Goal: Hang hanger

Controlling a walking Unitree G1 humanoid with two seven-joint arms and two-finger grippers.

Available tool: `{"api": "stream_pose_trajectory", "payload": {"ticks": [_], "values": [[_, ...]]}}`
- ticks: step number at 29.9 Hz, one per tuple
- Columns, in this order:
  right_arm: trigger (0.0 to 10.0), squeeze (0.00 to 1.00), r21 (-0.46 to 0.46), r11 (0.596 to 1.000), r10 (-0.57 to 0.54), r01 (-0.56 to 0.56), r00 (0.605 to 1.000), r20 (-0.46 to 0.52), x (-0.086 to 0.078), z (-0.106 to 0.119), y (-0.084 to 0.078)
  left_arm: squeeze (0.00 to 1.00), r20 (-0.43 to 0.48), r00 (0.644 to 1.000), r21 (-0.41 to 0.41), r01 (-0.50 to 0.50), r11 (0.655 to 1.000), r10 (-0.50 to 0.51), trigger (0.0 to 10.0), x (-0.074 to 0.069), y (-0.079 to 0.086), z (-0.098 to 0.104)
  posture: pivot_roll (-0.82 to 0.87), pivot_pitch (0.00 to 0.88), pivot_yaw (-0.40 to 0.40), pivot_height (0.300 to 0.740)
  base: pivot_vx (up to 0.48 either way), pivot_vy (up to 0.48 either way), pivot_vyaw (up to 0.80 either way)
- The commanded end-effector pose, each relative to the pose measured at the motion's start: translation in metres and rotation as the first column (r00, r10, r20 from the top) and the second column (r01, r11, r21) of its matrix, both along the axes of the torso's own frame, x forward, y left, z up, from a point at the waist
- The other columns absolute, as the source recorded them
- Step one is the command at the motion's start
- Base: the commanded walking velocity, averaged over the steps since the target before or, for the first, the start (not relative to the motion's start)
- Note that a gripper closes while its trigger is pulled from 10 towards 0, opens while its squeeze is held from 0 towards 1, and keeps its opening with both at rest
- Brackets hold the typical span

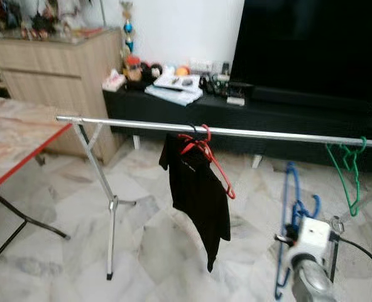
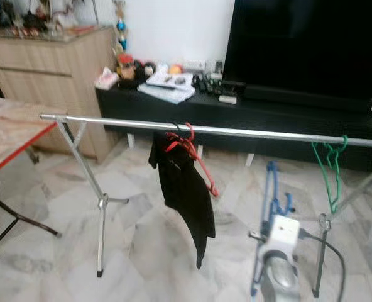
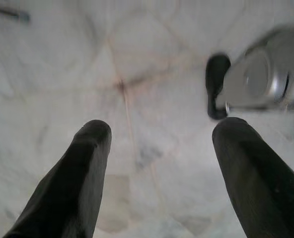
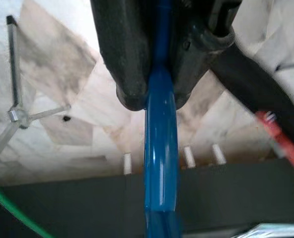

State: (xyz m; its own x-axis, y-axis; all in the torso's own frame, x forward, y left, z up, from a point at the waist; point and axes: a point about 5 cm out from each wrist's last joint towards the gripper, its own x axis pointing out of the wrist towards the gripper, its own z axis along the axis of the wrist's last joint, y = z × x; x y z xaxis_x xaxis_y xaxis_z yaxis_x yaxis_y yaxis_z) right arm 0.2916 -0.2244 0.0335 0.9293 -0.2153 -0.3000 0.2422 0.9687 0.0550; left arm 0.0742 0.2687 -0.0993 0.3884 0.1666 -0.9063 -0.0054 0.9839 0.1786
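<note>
A silver clothes rail [image 1: 261,133] spans the room on a folding stand. On it hang a red hanger [image 1: 210,156] carrying a black garment [image 1: 197,196], and a bare green hanger [image 1: 348,171] farther right. My right gripper [image 4: 154,96] is shut on a blue hanger [image 1: 294,214], held low at the lower right, below the rail and between the red and green hangers. The blue plastic [image 4: 160,163] runs out between the two black fingers [image 4: 121,54]. My left gripper [image 3: 162,134] hangs open over the marble floor, nothing between its fingers.
A red-edged folding table [image 1: 10,148] stands at the left. Behind the rail are a low black TV console [image 1: 236,110] with clutter, a large dark TV [image 1: 311,44] and a wooden cabinet [image 1: 54,69]. The stand's leg [image 1: 110,233] rests on marble floor.
</note>
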Motion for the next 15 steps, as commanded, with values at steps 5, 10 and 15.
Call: {"api": "stream_pose_trajectory", "payload": {"ticks": [5, 10, 15], "values": [[10.0, 0.0, -0.017, 0.999, -0.047, 0.047, 0.999, -0.003, -0.003, 0.0, -0.014, 0.0, 0.011, 1.0, -0.027, 0.013, 1.0, -0.012, 10.0, 0.015, -0.02, -0.004, 0.08, 0.0, -0.012, 0.74, 0.272, 0.0, 0.0], [10.0, 0.0, -0.018, 0.998, -0.053, 0.053, 0.999, -0.005, -0.002, 0.0, -0.015, 0.0, 0.008, 1.0, -0.035, 0.019, 0.999, -0.019, 10.0, 0.017, -0.029, -0.006, 0.08, 0.0, -0.012, 0.74, 0.271, 0.0, 0.0], [10.0, 0.0, -0.02, 0.998, -0.058, 0.058, 0.998, -0.005, -0.001, 0.001, -0.016, 0.0, -0.001, 1.0, -0.039, 0.019, 0.999, -0.019, 10.0, 0.012, -0.033, -0.008, 0.08, 0.0, -0.013, 0.74, 0.273, 0.0, 0.0]]}}
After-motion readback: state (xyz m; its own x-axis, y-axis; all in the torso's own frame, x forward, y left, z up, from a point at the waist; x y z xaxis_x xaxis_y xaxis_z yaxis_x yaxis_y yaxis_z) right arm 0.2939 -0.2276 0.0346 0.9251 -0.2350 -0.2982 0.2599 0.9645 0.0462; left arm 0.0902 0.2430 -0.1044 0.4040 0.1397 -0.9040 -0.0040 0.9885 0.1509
